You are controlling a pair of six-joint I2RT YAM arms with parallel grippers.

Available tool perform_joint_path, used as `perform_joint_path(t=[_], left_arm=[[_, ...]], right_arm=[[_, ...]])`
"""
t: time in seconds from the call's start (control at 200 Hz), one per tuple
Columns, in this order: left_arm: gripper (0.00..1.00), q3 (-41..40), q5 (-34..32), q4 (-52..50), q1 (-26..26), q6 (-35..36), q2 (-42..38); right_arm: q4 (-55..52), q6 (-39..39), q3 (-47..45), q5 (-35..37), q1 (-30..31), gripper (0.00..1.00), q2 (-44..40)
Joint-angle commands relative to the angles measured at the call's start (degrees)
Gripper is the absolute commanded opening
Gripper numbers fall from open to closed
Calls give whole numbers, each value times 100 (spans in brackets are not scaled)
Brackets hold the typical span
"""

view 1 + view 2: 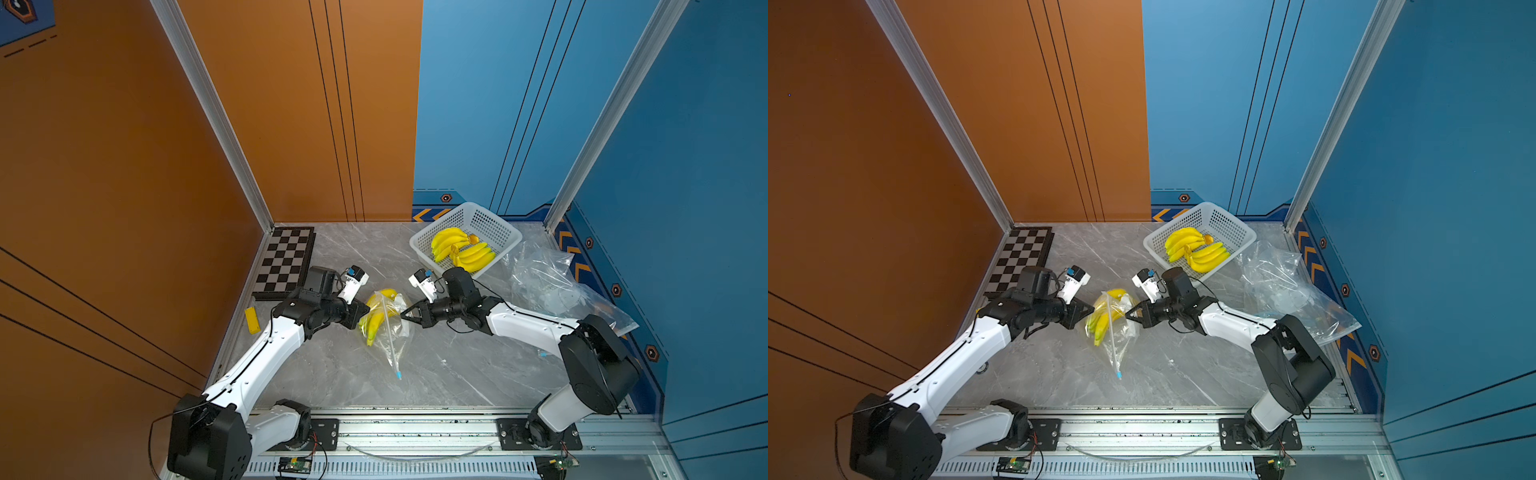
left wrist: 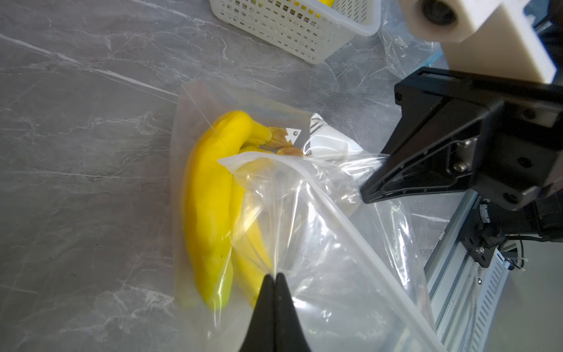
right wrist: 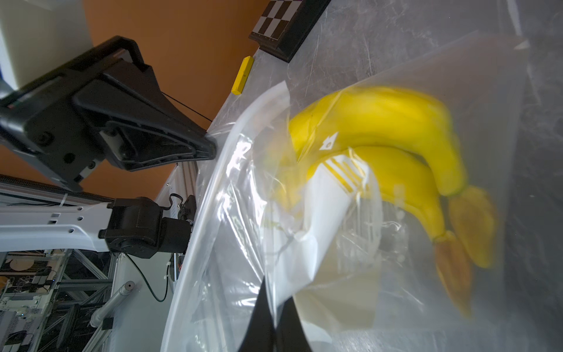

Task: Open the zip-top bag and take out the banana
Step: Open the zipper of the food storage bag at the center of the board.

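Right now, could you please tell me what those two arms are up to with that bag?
Both arms are pinching the zip-top bag from opposite sides, the left gripper and the right gripper each shut on its clear film. Its mouth looks partly parted, but the banana bunch is still inside. In the white basket behind lie other bananas.

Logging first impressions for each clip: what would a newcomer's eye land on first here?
The bright yellow banana bunch inside the clear zip-top bag at mid-table, with the left gripper and right gripper each shut on its film from opposite sides. Next, the white basket of more bananas toward the back, beside a heap of crumpled clear bags.
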Motion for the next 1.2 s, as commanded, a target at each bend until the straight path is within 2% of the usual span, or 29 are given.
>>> perform_joint_path(t=[0.0,0.285,0.315,0.375,0.39,0.405,0.41,0.425,0.556,0.641,0.736,0.791,0.921,1.196], left_arm=[[0,192,-51,-127,94,78,-30],[0,159,686,312,97,-296,0],[0,156,747,314,84,-300,-1],[0,182,851,314,70,-321,-18],[0,182,856,314,62,-330,-25],[0,190,859,314,53,-342,-27],[0,193,858,314,53,-347,-32],[0,202,869,314,40,-359,-36],[0,213,888,318,-22,-418,-45],[0,178,910,338,-65,-406,-13],[0,161,927,349,-106,-378,47],[0,160,934,359,-124,-372,60],[0,144,932,358,-137,-371,12],[0,34,963,359,-180,-371,-60]], right_arm=[[437,240,-218,-202,-146,0,-183],[719,519,-224,-302,-144,1,-172],[742,579,-193,-352,-137,15,-149],[561,600,-72,-340,-149,60,-167],[455,562,-32,-281,-155,73,-204],[346,507,3,-224,-162,93,-254],[281,483,14,-179,-163,96,-276],[91,395,70,-76,-171,100,-349],[-2360,-735,931,1554,-28,100,-1064],[-3184,-923,1361,1928,149,100,-1273],[-3618,-946,1544,2258,406,100,-1378],[-3837,-960,1638,2544,749,100,-1355],[-3914,-893,1736,3075,1270,100,-1268],[-3952,-811,1879,3714,1723,100,-876]])
